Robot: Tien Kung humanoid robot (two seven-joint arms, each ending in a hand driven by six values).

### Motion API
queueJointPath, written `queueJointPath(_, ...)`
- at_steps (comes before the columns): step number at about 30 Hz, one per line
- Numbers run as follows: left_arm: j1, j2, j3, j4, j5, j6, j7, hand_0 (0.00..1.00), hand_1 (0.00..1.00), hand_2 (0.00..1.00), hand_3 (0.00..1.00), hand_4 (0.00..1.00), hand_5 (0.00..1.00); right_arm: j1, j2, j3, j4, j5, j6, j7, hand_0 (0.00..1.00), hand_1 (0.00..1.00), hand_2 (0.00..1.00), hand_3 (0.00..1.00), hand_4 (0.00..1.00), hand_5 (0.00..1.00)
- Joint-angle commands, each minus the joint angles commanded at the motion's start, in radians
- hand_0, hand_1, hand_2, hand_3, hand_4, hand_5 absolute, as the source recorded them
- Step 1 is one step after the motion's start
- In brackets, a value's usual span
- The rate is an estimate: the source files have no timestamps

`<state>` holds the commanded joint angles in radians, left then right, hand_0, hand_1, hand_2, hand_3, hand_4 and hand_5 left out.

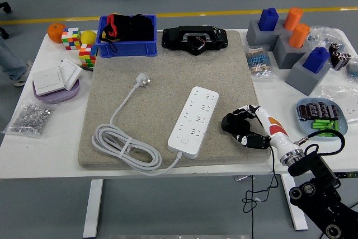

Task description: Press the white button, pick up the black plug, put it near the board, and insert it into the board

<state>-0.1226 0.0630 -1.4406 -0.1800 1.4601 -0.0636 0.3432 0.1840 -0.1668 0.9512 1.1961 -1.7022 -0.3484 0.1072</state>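
A white power strip (194,120) lies at an angle on the grey mat (168,65), its round button at the near end. Its white cable (120,141) coils to the left and ends in a white plug (144,80). The black plug (232,122) sits on the mat just right of the strip. My right hand (244,127) comes in from the lower right, and its fingers are curled around the black plug. A thin black cord hangs off the table edge below the hand. The left hand is out of the picture.
A blue bin (127,36) and a black device (194,40) stand at the mat's far edge. Grey blocks with blue and orange pegs (291,40) and a blue tray (321,117) are on the right. Cubes, fruit, wall switches (55,76) and a bag of screws (29,118) are on the left.
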Motion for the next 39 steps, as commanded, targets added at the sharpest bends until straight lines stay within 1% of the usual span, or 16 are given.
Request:
queueJointPath(1, 0.000, 0.001, 0.005, 0.000, -0.005, 0.000, 0.000, 0.708, 0.665, 0.590, 0.682, 0.652, 0.284, 0.000, 0.000, -0.001, -0.001, 0.000, -0.003, 0.001, 0.572, 0.514, 0.495, 0.586, 0.771, 0.002)
queueJointPath(6, -0.002, 0.001, 0.013, 0.000, -0.012, 0.000, -0.003, 0.708, 0.665, 0.590, 0.682, 0.652, 0.284, 0.001, 0.000, -0.002, -0.001, -0.003, -0.011, 0.006, 0.572, 0.514, 0.495, 0.586, 0.771, 0.002)
queueJointPath(7, -0.002, 0.001, 0.014, 0.000, -0.013, 0.000, -0.003, 0.708, 0.664, 0.590, 0.681, 0.650, 0.281, 0.001, 0.000, -0.003, 0.000, -0.002, -0.015, 0.009, 0.452, 0.356, 0.366, 0.489, 0.818, 0.002)
queueJointPath(12, -0.001, 0.000, 0.012, 0.000, -0.013, 0.000, -0.003, 0.708, 0.664, 0.590, 0.681, 0.650, 0.281, 0.001, 0.001, -0.003, 0.014, 0.006, -0.037, 0.033, 0.452, 0.356, 0.366, 0.489, 0.818, 0.002)
queueJointPath(13, -0.001, 0.000, 0.011, 0.000, -0.011, 0.000, -0.003, 0.708, 0.665, 0.590, 0.682, 0.652, 0.283, 0.002, 0.001, -0.003, 0.022, 0.007, -0.042, 0.038, 0.429, 0.297, 0.303, 0.407, 0.746, 0.002)
queueJointPath(19, 0.000, 0.000, 0.008, 0.000, -0.008, 0.000, -0.002, 0.708, 0.663, 0.590, 0.681, 0.651, 0.283, 0.013, 0.005, -0.010, 0.058, 0.011, -0.068, 0.052, 0.423, 0.293, 0.292, 0.402, 0.743, 0.002)
queueJointPath(23, 0.000, 0.000, 0.006, 0.000, -0.007, 0.000, -0.002, 0.708, 0.663, 0.590, 0.681, 0.651, 0.283, 0.032, 0.015, -0.021, 0.060, 0.017, -0.081, 0.060, 0.423, 0.293, 0.292, 0.402, 0.743, 0.002)
queueJointPath(28, -0.002, 0.001, 0.008, 0.000, -0.007, -0.001, -0.002, 0.708, 0.664, 0.590, 0.681, 0.650, 0.283, 0.066, 0.034, -0.055, 0.031, 0.034, -0.097, 0.077, 0.420, 0.291, 0.291, 0.399, 0.752, 0.002)
queueJointPath(36, -0.001, 0.001, 0.010, 0.000, -0.013, 0.000, -0.002, 0.708, 0.664, 0.589, 0.681, 0.650, 0.283, 0.108, 0.052, -0.109, -0.008, 0.053, -0.114, 0.095, 0.427, 0.288, 0.289, 0.395, 0.759, 0.002)
queueJointPath(37, -0.001, 0.001, 0.010, 0.000, -0.013, 0.000, -0.002, 0.708, 0.664, 0.590, 0.682, 0.650, 0.284, 0.110, 0.053, -0.111, -0.010, 0.053, -0.114, 0.095, 0.432, 0.291, 0.290, 0.398, 0.726, 0.002)
queueJointPath(39, -0.001, 0.001, 0.009, 0.000, -0.011, 0.000, -0.001, 0.708, 0.664, 0.590, 0.682, 0.650, 0.284, 0.122, 0.062, -0.122, -0.024, 0.057, -0.119, 0.099, 0.432, 0.291, 0.290, 0.398, 0.726, 0.002)
